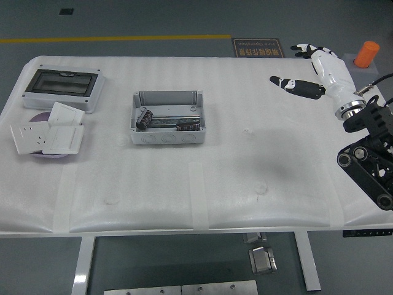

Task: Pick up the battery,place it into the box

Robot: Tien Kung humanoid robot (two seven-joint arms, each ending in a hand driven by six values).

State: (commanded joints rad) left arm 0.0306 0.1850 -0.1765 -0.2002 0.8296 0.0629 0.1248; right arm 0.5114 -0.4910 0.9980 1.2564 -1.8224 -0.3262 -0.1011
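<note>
Open grey plastic box [166,119], mid-table. Inside it: one dark cylindrical battery [144,118] tilted at the box's left end, a second dark cylinder [188,126] lying at its right. No battery visible on the white padded table [202,184] outside the box. Judgement: placement looks complete, nothing left to pick.

Right hand [310,70], white with black fingertips, well right of the box near the far edge; fingers spread, holding nothing. Left arm not in view.

Left of the box: grey enclosure with dark window [63,87] and a stack of white wall sockets [48,134]. Orange cylinder on a grey block [366,55] far right of the box. Nothing obstructs the box.
</note>
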